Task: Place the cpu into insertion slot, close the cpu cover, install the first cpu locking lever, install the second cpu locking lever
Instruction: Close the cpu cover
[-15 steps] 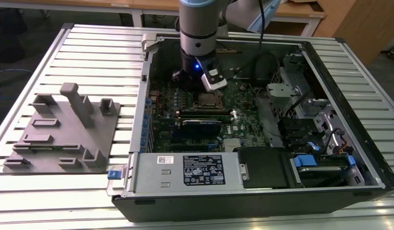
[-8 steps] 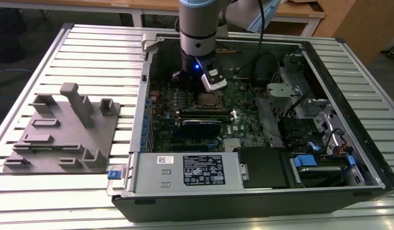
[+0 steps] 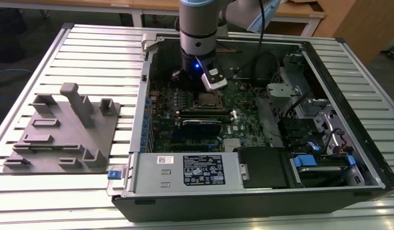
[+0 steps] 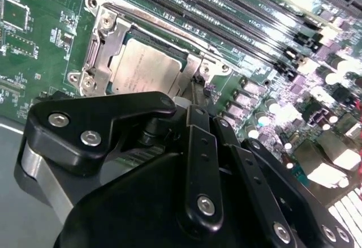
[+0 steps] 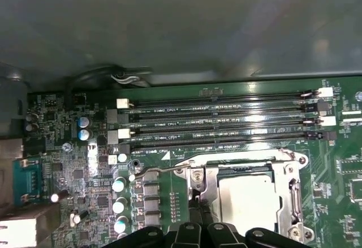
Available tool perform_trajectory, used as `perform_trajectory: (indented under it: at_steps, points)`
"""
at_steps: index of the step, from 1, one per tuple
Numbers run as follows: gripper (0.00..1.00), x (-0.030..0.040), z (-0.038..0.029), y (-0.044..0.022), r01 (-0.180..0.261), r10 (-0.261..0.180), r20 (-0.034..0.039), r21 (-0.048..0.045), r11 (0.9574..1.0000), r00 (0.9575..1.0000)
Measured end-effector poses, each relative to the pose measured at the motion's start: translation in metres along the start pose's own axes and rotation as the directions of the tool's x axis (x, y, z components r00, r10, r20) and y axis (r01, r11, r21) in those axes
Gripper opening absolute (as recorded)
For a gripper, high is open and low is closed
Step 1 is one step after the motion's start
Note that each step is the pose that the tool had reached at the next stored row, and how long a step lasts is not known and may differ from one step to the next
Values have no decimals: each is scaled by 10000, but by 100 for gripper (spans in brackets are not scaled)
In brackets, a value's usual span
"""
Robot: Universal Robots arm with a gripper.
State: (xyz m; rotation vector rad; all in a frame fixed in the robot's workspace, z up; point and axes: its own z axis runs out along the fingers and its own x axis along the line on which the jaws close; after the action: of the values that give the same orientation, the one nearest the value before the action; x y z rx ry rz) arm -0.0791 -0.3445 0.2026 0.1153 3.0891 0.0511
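the cpu (image 4: pixel 148 69) lies flat in the insertion slot (image 5: pixel 240 171), framed by the silver cpu cover (image 4: pixel 107 35). the gripper (image 4: pixel 191 98) hangs just beside the slot, and it is clenched. we judge the chip light, stiff and fragile, best held by its edges.

Silver cpu (image 4: pixel 148 69) lies flat, framed by the cpu cover (image 4: pixel 100 43).

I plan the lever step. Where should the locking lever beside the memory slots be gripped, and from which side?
The locking lever is probably best taken at its bent free end, which sticks out past the corner of the cpu cover, free of it. The rest of the thin rod hugs the cover beside the memory slots. Come from above.
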Motion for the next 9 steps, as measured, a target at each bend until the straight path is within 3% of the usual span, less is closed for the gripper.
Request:
perform_trajectory:
  at_steps: [5,9]
  points:
    - [11,-4,-103,2,0,0,-2,6,10000,10000]
    - [11,-6,-119,3,1,-1,-1,3,10000,10000]
